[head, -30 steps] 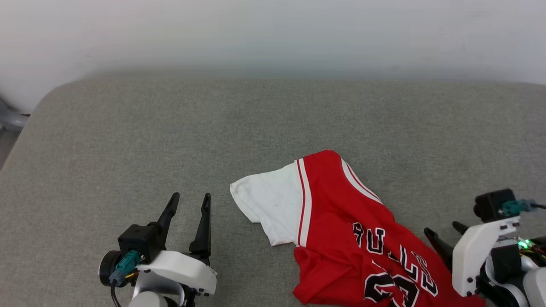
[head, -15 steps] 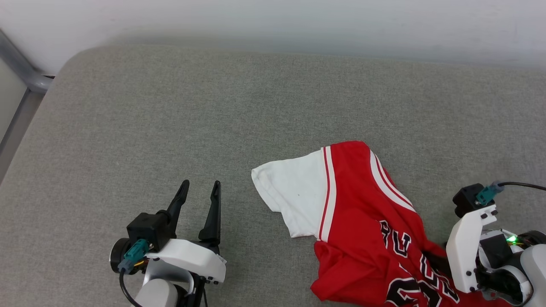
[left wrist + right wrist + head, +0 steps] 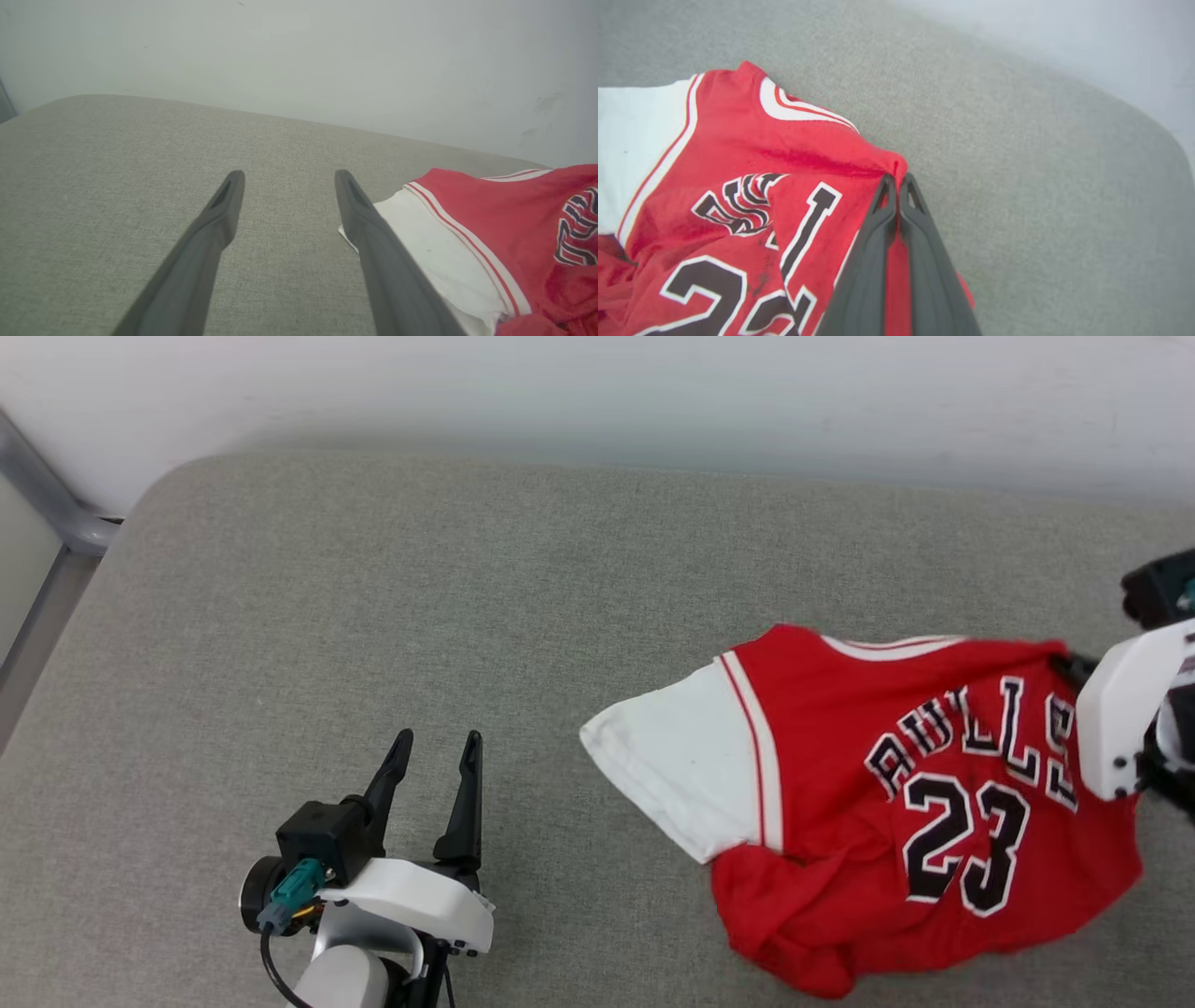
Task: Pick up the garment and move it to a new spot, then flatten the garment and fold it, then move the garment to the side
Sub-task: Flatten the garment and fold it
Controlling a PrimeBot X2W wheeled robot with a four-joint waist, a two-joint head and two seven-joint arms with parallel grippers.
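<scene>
1. Nearest us: left gripper [image 3: 439, 739]. It has two long, dark, tapered fingers spread wide with nothing between them. We log it over bare cushion, near the garment's white sleeve but apart from it.

2. The garment [image 3: 868, 803]. It is a soft red shirt lying rumpled on the right half of the cushion [image 3: 373, 597]. The short white sleeve, with striped trim, points toward the left gripper. The black, white-outlined "BULLS 23" faces up. We note its far right edge drawn taut to the right gripper.

3. Right gripper [image 3: 898, 179]. Its fingers are pressed together, pinching a ridge of red cloth at the shirt's upper edge.

4. The cushion is grey, woven, padded and round-cornered.

5. Farthest: plain pale wall [image 3: 597, 392] and a grey metal rail [image 3: 47, 495].
</scene>
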